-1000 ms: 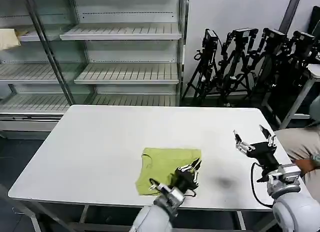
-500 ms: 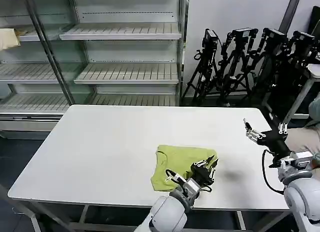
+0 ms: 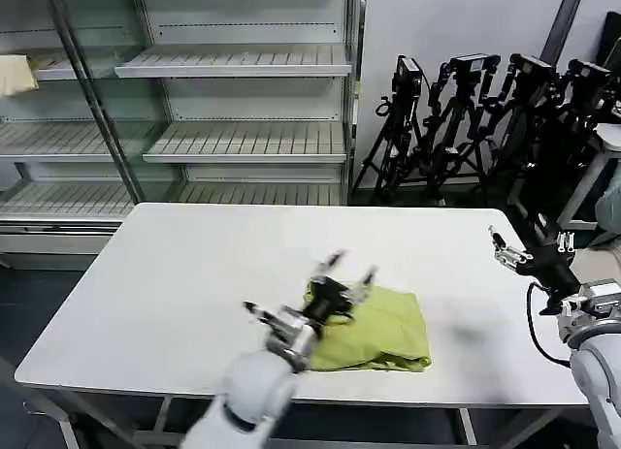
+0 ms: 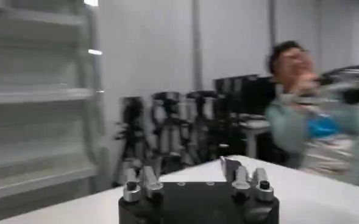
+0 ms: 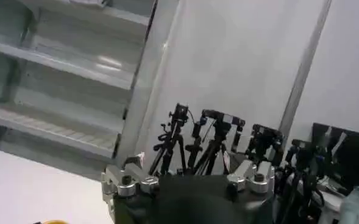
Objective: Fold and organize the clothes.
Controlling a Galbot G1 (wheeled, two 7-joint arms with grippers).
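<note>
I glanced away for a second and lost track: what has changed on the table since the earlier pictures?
The green T-shirt has slid toward the robot's right. The left gripper, which was low at the shirt's near edge, has let go, risen and now hangs open above its left end. The right gripper has drifted farther right, open and empty. The white table stayed put.

The left gripper (image 4: 197, 179) is seen at 6 o'clock, its black body topped by metal fingers (image 4: 144, 181) spread well apart with nothing between them. A white table (image 4: 301, 195) is seen beyond it, toward 4 o'clock. Shelves (image 4: 36, 94) are seen at 9 o'clock. Black tripods (image 4: 167, 131) are stood against the wall near the centre.
</note>
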